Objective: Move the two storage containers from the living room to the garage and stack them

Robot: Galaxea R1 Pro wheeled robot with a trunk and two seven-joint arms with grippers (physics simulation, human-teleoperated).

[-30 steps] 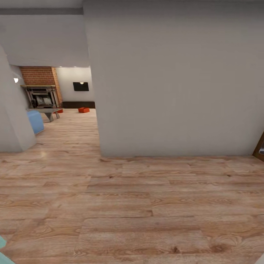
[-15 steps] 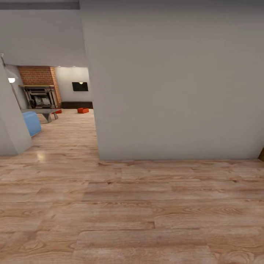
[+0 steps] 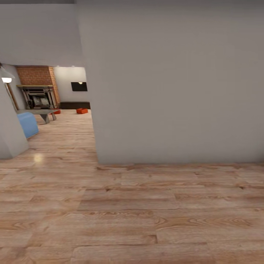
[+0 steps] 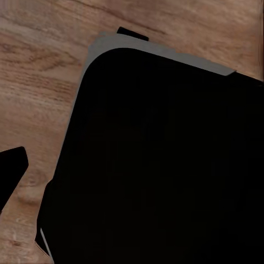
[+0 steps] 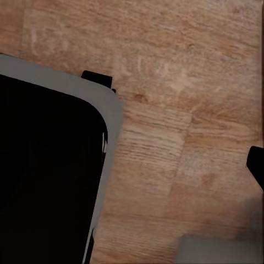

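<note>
The two storage containers are small orange-red shapes far off on the living room's wood floor. One container [image 3: 82, 110] sits by the back wall. The other container [image 3: 57, 112] is half hidden behind the low table [image 3: 41, 113]. In the left wrist view my left gripper [image 4: 132, 165] shows one dark fingertip [image 4: 12, 168] at the picture's edge, far from the middle, with nothing in it. In the right wrist view my right gripper [image 5: 132, 165] likewise shows one fingertip [image 5: 256, 164] at the edge, over bare planks.
A big grey wall [image 3: 172, 84] stands close ahead, with its corner [image 3: 96, 159] left of centre. The passage to the living room runs left of it, past another wall corner [image 3: 11, 139], a blue sofa [image 3: 28, 124] and a brick fireplace [image 3: 36, 93]. Both wrist views show my black base [image 4: 165, 165] over the planks.
The whole picture has shifted: the camera moved, the wall corner slid slightly left, and the wooden frame at the right edge left the view. The containers have not moved.
</note>
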